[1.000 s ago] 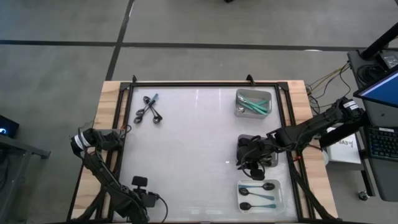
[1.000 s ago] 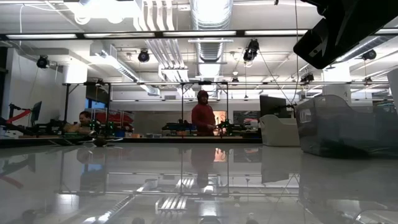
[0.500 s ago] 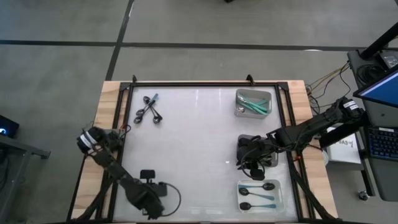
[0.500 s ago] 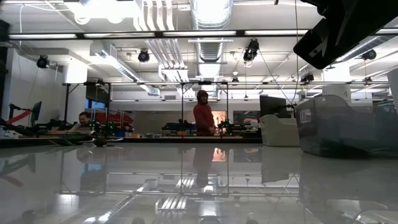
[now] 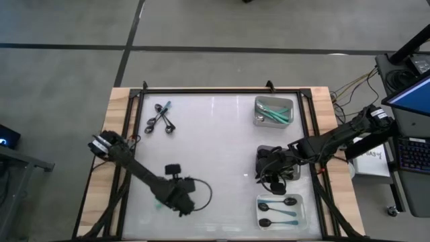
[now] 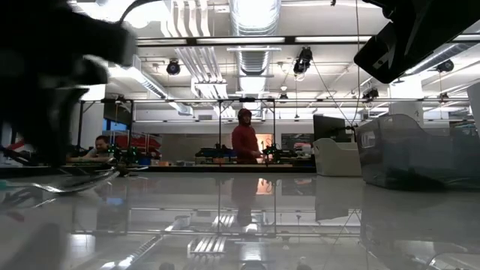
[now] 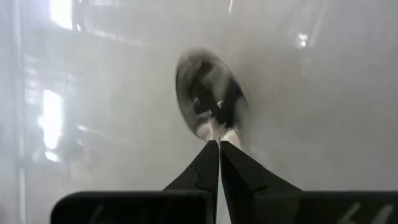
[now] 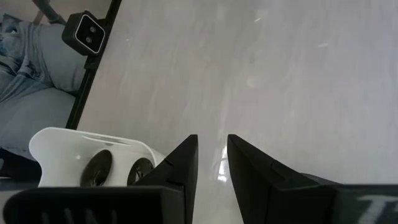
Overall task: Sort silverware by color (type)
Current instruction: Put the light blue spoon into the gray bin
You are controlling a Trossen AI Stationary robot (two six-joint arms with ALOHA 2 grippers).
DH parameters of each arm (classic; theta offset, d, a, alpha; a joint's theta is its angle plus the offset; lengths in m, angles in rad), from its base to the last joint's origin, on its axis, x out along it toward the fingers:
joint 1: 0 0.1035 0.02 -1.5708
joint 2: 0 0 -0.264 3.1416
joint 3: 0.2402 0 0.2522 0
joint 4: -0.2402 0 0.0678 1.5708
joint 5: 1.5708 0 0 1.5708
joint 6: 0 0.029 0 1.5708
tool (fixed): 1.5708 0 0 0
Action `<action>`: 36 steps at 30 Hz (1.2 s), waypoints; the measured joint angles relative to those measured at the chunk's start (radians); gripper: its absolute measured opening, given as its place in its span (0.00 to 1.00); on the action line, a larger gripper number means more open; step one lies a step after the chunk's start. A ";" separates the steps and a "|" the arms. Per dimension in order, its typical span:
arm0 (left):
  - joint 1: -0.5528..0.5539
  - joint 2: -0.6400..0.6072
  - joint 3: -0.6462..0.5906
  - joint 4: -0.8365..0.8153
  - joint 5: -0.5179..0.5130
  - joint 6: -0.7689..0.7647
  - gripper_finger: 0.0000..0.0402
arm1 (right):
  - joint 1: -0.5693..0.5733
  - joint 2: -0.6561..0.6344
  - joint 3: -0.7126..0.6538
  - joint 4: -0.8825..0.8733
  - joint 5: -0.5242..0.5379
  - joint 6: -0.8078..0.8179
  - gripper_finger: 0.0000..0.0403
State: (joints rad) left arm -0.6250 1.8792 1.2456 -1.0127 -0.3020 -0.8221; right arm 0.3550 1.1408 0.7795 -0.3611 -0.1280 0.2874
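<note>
My left gripper point(image 5: 175, 200) hangs over the near middle-left of the table, shut on a spoon whose silver bowl point(image 7: 208, 93) sticks out past the fingertips point(image 7: 219, 144). The low view shows that bowl point(image 6: 66, 181) low over the table at the left. A few black spoons point(image 5: 161, 119) lie flat at the far left. My right gripper point(image 5: 267, 175) waits just beyond a white tray point(image 8: 56, 142) holding black spoon bowls point(image 8: 98, 169). Its fingers point(image 8: 212, 140) stand slightly apart, with nothing between them. My left gripper pinches the spoon's neck point(image 7: 216, 132), just behind the bowl, between its two fingertips. The fingers come steeply from above and lie along the spoon. The bowl points away beyond the tips, while the gripper hides the handle. Whether the bowl touches the table, I cannot tell.
A grey tray point(image 5: 274, 111) with teal-handled spoons stands at the far right. A white tray point(image 5: 282, 210) with black-bowled, teal-handled spoons sits at the near right. A dark frame point(image 5: 222, 91) rims the table. People are in the room behind.
My left arm has swung from the near left corner toward the table's middle. It now stands over the near middle-left. It has come into the low view at the left.
</note>
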 joint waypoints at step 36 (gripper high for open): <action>-0.009 -0.032 0.067 -0.033 0.282 -0.060 0.31 | 0.002 0.000 0.000 -0.001 0.104 0.072 0.19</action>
State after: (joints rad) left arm -0.6340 1.8477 1.3121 -1.0456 -0.0204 -0.8817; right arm 0.3573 1.1408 0.7792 -0.3618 -0.0238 0.3592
